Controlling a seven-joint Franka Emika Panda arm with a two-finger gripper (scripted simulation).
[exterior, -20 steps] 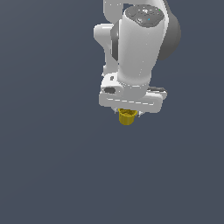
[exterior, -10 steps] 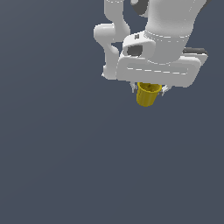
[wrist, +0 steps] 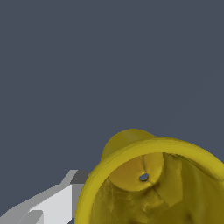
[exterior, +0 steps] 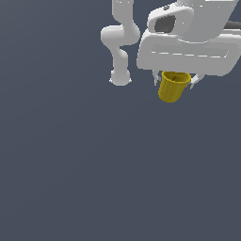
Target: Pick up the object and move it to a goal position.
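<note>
The object, a small yellow cup (exterior: 173,87) tapered like a bucket, hangs under the white hand in the exterior view, high up toward that view's right. My gripper (exterior: 175,79) is shut on the cup at its rim, and short fingertips (exterior: 156,78) show beside the lip. The cup is tilted a little, its base pointing down and toward the exterior view's left. The wrist view looks straight into the cup (wrist: 148,183), showing its rimmed lip and a small hole in the bottom. One grey-white finger (wrist: 48,205) shows beside it there.
Around the arm there is only a plain dark grey-blue ground (exterior: 94,179). The white arm links (exterior: 120,42) rise behind the hand near the exterior view's upper edge.
The hand with the cup has risen and come nearer the exterior camera, shifting toward that view's right. The cup stays held throughout and now looks larger and more tilted.
</note>
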